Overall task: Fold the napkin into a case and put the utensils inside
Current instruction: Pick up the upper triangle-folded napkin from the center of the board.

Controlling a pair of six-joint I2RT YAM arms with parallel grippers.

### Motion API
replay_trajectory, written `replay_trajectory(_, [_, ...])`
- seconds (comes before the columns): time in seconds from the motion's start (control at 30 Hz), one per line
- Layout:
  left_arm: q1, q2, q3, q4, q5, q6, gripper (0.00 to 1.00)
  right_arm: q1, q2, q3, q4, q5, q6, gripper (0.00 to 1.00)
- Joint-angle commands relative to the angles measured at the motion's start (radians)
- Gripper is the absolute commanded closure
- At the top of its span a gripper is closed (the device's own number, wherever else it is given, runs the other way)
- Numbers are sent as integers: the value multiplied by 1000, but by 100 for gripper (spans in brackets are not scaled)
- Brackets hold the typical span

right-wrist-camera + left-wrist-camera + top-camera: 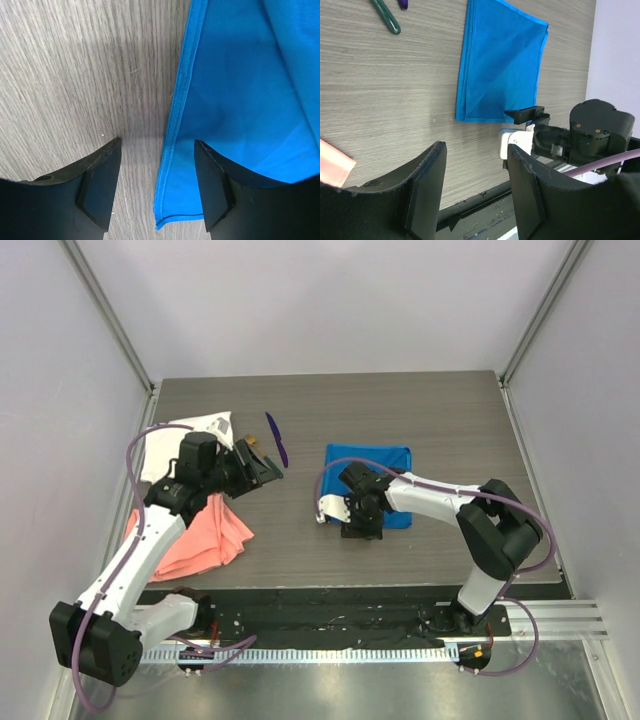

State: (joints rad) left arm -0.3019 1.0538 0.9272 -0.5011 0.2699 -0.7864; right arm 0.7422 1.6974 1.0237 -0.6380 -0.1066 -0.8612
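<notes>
The blue napkin [385,460] lies folded flat on the table right of centre; it also shows in the left wrist view [500,65] and the right wrist view [240,90]. My right gripper [361,528] is open, low over the napkin's near edge, toward its right corner, and its jaws straddle the near hem [157,142]. The purple utensil [277,439] lies left of the napkin. The green-handled utensil [386,16] lies beside the purple one [403,4]. My left gripper [266,473] is open and empty [476,147], above the table near the utensils.
A white cloth [205,430] lies at the far left and a salmon-pink cloth [200,535] lies nearer, under the left arm. The table's black front rail [330,595] runs along the near edge. Walls close in the left, right and back sides.
</notes>
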Motion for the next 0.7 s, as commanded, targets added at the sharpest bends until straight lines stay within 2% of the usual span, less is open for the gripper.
replay_trajectory(0.0, [6,-5,2,-10,37,33,44,-3,8,42,-3,13,-44,37])
replay_trajectory(0.37, [6,29,1,7,69,30,44,-41,56,111,-11,5,-75,38])
replay_trajectory(0.67, [6,63,33,-13,75,39,45,-58,90,69,23,-31,-75,39])
